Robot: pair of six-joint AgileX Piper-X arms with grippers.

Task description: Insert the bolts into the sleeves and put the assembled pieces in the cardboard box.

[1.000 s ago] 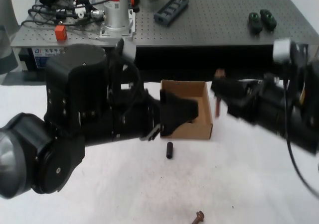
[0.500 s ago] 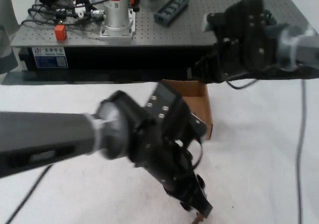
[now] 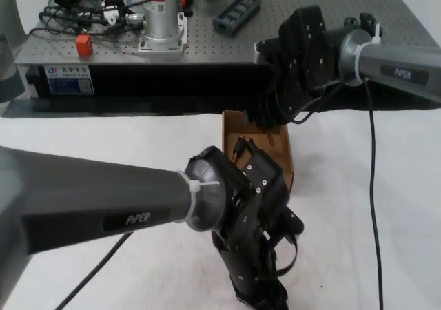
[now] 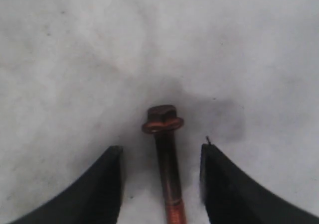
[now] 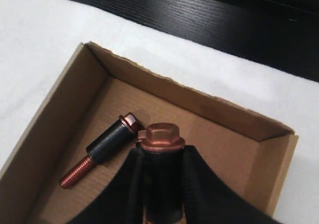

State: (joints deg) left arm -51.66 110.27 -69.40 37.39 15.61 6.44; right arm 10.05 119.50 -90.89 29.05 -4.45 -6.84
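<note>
A loose copper bolt (image 4: 164,149) lies on the white cloth between the two black fingers of my left gripper (image 4: 160,184), which is open and straddles its shank without touching it. In the high view the left arm reaches to the bench's front edge, with its gripper (image 3: 260,297) low over the cloth. My right gripper (image 5: 161,157) is shut on an assembled piece (image 5: 161,139), a copper bolt in a black sleeve, held just above the cardboard box (image 5: 65,109). Another assembled piece (image 5: 107,147) lies on the box floor. The right gripper (image 3: 267,125) hangs over the box (image 3: 282,160).
Behind the box a raised perforated metal table (image 3: 310,0) carries a black tray (image 3: 236,12), a metal post (image 3: 160,14), an orange block (image 3: 83,45) and cables. White cloth (image 3: 358,241) covers the bench to the right and front.
The left arm has swung down and forward, bringing its gripper over the loose bolt at the front. The right arm has moved in over the cardboard box with the piece.
</note>
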